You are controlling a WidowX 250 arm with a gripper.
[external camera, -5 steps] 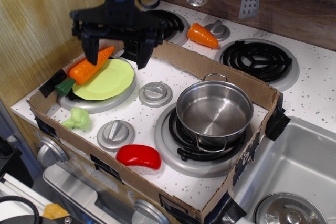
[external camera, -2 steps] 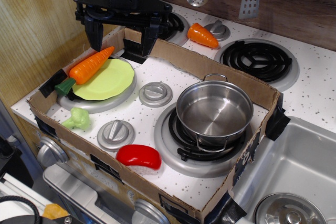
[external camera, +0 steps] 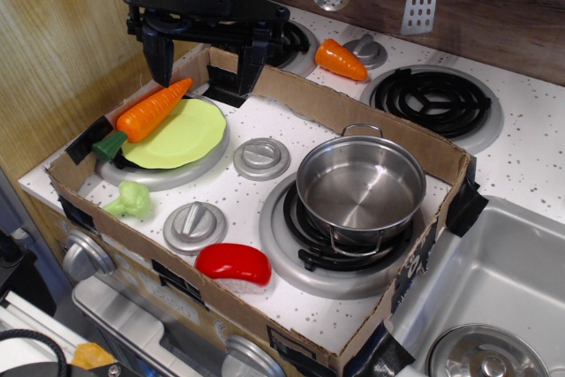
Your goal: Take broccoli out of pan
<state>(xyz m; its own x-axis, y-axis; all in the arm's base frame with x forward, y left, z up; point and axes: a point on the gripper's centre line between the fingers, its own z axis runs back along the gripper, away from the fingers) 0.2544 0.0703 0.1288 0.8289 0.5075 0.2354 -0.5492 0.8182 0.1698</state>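
Gripper (external camera: pixel 205 57) high at far left, pointing down, fingers spread wide, holding nothing. Broccoli (external camera: pixel 130 200) on stovetop near left, well apart from pan (external camera: pixel 360 186) on right burner.

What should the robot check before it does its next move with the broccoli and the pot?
1. Broccoli out of the pot: ok, it lies on the stovetop at the front left corner, beside a knob.
2. Pot empty: ok, only its bare steel bottom shows.
3. Gripper empty: ok, the fingers are spread and nothing is between them.
4. Gripper clear of the carrot and green plate: ok, it hangs above them, apart.
5. Pot steady on its burner: ok, upright on the coil.
6. Broccoli safe from rolling off: cannot tell; the cardboard wall stands close beside it.
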